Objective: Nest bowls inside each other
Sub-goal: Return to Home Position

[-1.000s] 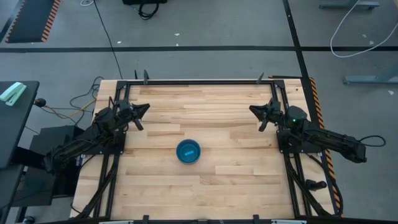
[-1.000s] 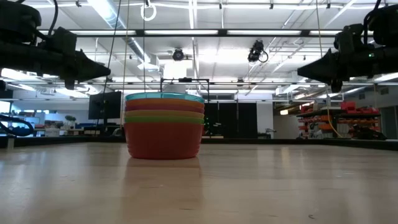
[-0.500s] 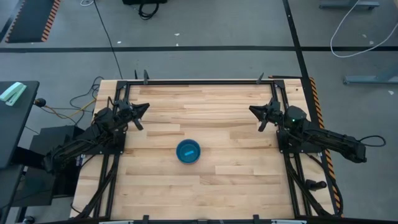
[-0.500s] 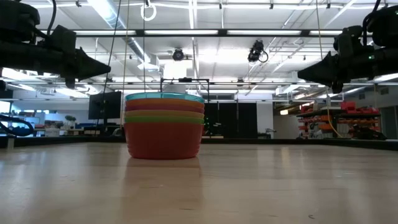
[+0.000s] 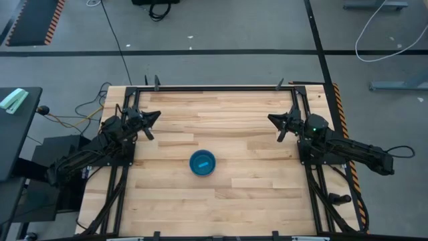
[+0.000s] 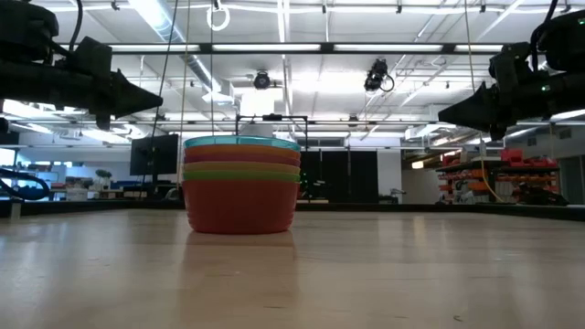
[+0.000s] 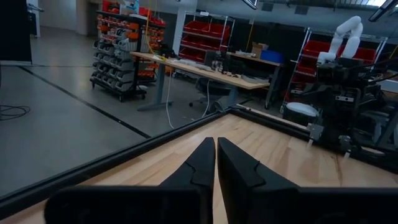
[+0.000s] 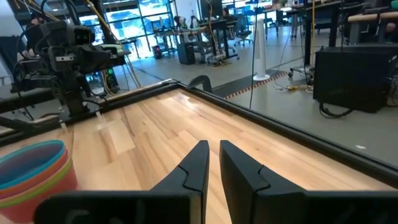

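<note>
The bowls [image 5: 202, 163] stand nested in one stack near the middle of the table. The bright blue bowl is on top, and the red one at the bottom rests on the wood [image 6: 241, 187]. The stack also shows in the right wrist view [image 8: 34, 171]. My left gripper [image 5: 155, 115] hovers level over the far left of the table, shut and with nothing in it [image 7: 216, 149]. My right gripper [image 5: 271, 117] hovers level over the far right. A narrow gap shows between its fingers, with nothing in it [image 8: 213, 152]. Both are far from the stack.
A black metal frame [image 5: 214, 87] runs along the table's edges. The arms' bases stand at the left [image 5: 107, 144] and right [image 5: 321, 147] sides. Bare wood [image 5: 221, 201] lies all round the stack.
</note>
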Tool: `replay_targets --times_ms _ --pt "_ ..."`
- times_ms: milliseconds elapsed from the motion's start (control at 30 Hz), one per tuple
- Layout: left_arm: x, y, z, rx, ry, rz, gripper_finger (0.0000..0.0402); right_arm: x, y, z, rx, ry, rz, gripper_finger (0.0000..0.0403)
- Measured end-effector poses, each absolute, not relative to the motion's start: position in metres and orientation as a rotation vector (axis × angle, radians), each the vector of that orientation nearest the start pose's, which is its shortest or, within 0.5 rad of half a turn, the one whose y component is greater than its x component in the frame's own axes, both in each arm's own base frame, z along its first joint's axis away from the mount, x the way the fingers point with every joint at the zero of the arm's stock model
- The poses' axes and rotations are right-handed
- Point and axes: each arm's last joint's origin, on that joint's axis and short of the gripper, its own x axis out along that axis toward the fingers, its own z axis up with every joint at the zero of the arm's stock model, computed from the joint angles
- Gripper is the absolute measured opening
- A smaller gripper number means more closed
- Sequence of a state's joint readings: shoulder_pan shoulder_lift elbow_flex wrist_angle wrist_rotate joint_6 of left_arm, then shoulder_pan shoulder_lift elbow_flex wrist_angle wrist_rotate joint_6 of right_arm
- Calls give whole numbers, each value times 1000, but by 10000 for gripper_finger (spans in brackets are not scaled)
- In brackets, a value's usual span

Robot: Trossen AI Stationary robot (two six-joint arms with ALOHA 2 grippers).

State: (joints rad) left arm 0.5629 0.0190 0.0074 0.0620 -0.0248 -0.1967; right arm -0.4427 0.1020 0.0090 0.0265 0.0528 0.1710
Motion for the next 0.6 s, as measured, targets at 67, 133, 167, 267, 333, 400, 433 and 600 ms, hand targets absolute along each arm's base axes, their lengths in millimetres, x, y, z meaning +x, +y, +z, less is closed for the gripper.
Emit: replay_targets --times_ms 67,133,167,267,333,400,433,600 --pt "83 53 171 -178 -107 580 24 93 -46 161 173 26 -500 48" --pt "83 53 171 -177 -107 580 26 93 -46 161 166 27 -500 48" --pt "83 53 171 -177 -108 581 28 93 -46 161 162 27 -499 48" --pt "83 53 171 -177 -108 580 33 93 -46 162 146 25 -497 48" --pt "83 53 171 -177 -108 580 35 93 -45 161 144 32 -491 48" --pt "83 53 171 -177 -108 580 36 93 -45 160 131 45 -460 48" --pt "83 53 171 -177 -108 581 35 93 -44 160 123 46 -454 48" --pt "83 53 171 -177 -108 581 28 93 -44 160 87 55 -454 48"
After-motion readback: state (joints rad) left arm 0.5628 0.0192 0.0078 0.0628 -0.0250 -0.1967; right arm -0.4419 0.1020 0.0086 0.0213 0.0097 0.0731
